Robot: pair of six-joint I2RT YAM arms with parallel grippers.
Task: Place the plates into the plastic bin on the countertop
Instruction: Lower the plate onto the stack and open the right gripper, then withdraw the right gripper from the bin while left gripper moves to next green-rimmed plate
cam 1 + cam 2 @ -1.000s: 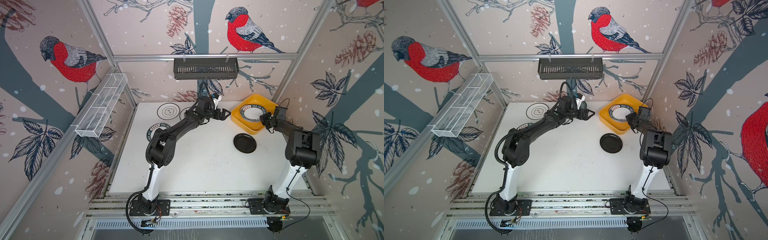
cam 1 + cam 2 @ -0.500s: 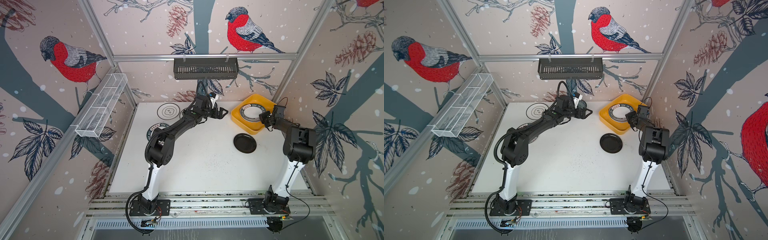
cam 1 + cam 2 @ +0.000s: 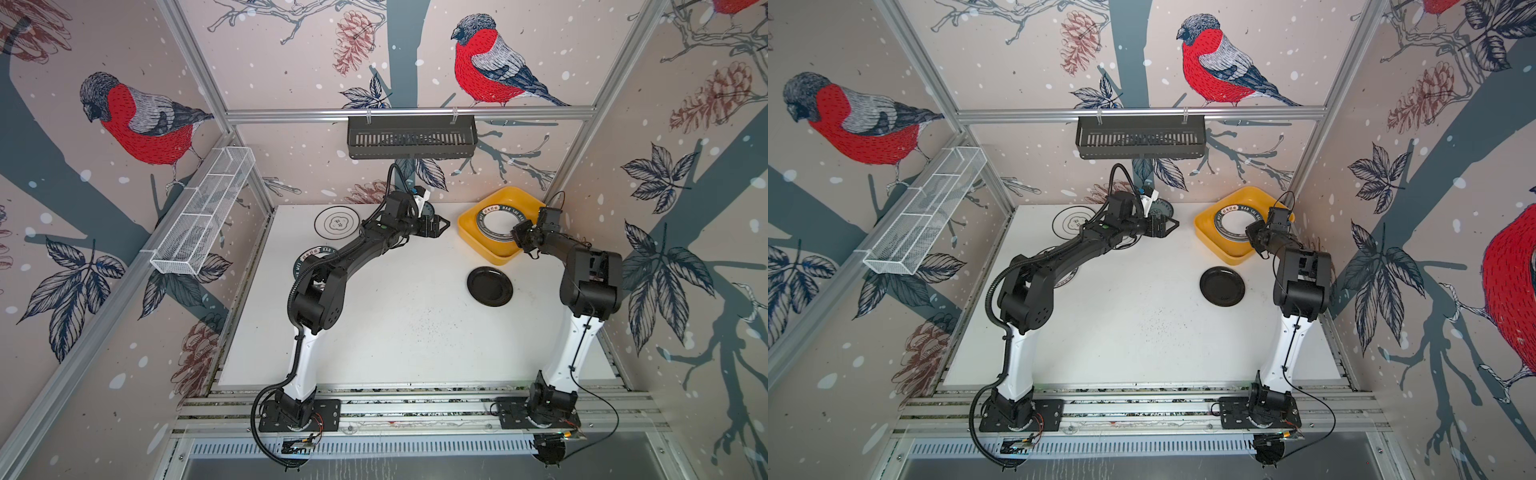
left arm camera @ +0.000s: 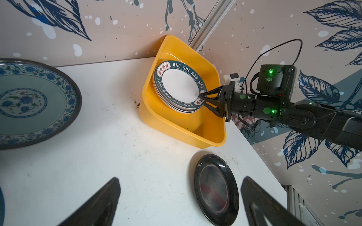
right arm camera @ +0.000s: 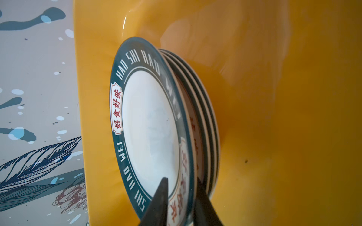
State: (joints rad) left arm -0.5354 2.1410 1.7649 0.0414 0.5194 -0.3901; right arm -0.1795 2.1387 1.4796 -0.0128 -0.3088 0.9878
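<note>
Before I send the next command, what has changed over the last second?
The right gripper slid a little further in over the plastic bin, its jaws straddling the rim of the lettered plate on top of the stack; whether it has let go I cannot tell. The left gripper barely shifted, open and empty. The black plate, teal plate and thin-rimmed plate kept their places; the bin shifted slightly to the left.

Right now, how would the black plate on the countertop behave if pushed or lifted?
The black plate looks rigid and glossy, so it would probably slide, not bend. Its low rim hugs the countertop, so pinching it may be awkward.
</note>
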